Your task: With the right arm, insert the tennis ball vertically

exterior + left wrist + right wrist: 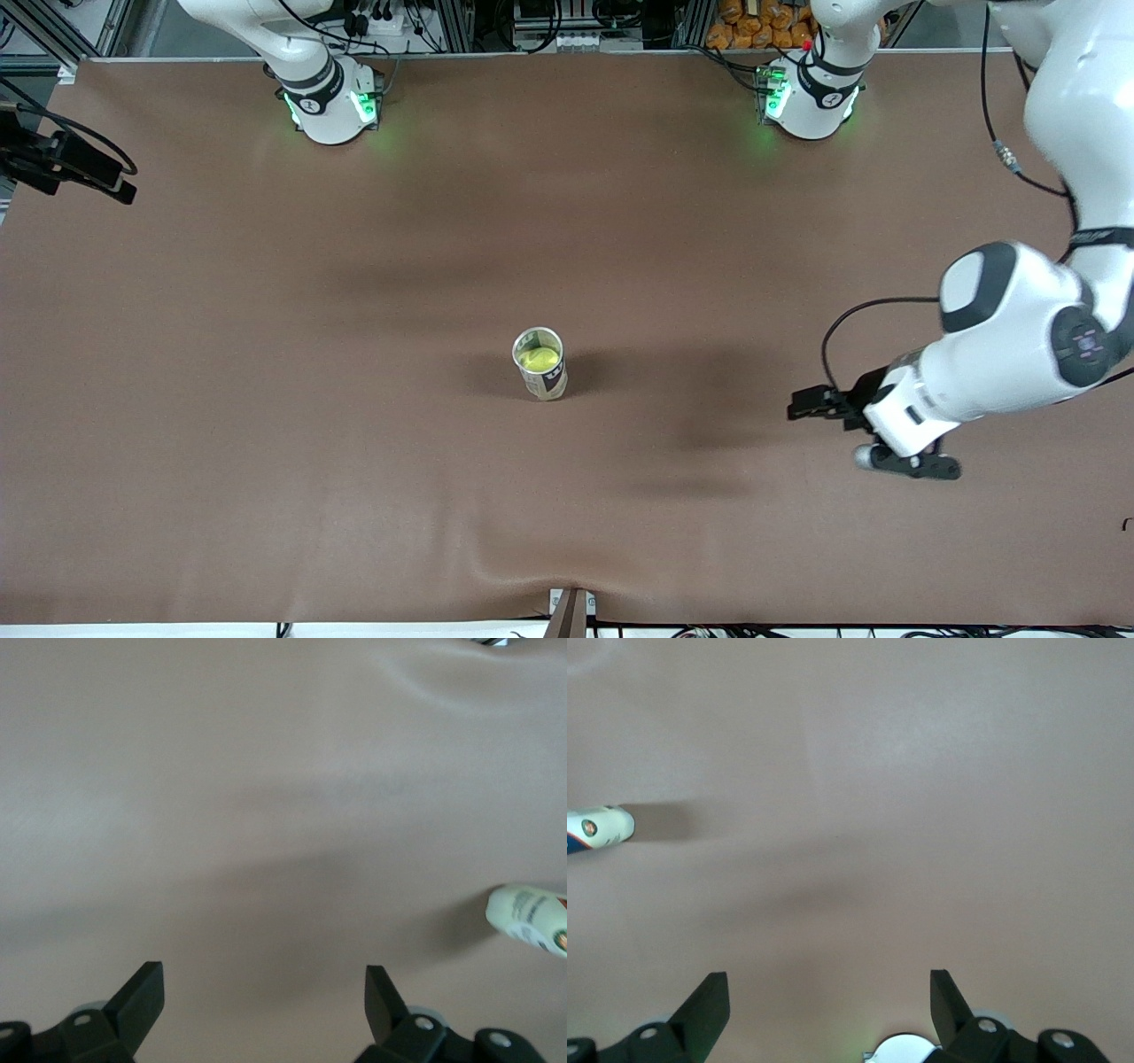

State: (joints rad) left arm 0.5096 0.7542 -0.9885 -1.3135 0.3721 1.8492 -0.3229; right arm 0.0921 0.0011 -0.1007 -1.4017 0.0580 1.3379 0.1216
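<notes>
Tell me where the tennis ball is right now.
In the front view the tennis ball sits inside the upright can near the middle of the brown table, with both open grippers well away from it.

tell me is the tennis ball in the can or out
In. The front view looks down the open mouth of the upright can, and the yellow tennis ball sits inside it.

The front view looks steeply down from high, facing both arm bases across the whole brown surface (266, 354). Each wrist view looks down past its own fingers (142, 997) (709, 1001). All three share the upright can (540, 363) (529, 920) (598, 829).
</notes>
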